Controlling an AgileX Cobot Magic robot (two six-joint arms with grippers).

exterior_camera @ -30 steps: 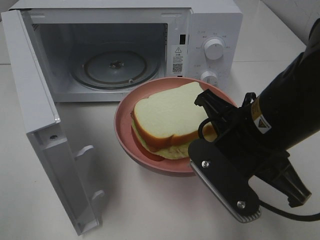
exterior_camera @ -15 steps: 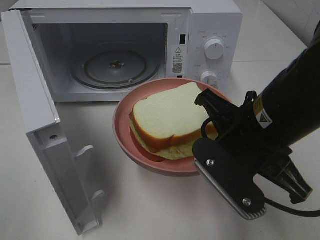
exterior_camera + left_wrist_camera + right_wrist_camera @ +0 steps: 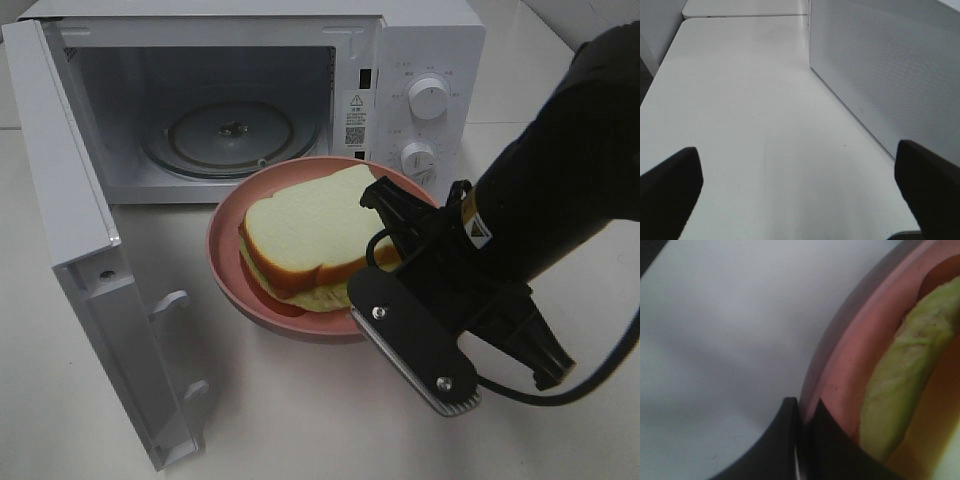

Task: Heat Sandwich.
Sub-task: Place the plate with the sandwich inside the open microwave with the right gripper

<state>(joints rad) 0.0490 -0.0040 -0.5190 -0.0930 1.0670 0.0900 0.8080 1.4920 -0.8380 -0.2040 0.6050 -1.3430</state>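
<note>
The sandwich (image 3: 305,235), white bread with a tan crust, lies on a round pink plate (image 3: 224,268) in front of the open microwave (image 3: 425,50). My right gripper (image 3: 378,298) is shut on the plate's near right rim. The right wrist view shows its dark fingers (image 3: 790,440) pinching the pink rim (image 3: 840,370), with pale green filling (image 3: 895,385) just inside. A shadow under the rim suggests that side is off the table. The left gripper (image 3: 800,195) stands open over bare white table, holding nothing, and does not show in the exterior view.
The microwave door (image 3: 70,220) swings out to the left, toward the table's front. Inside, the glass turntable (image 3: 232,135) is bare. Two knobs (image 3: 428,97) are on the right panel. A white dotted microwave face (image 3: 890,65) stands close beside the left gripper.
The right gripper has carried the plate and sandwich a little to the left, toward the microwave opening. The rest of the scene is unchanged.
</note>
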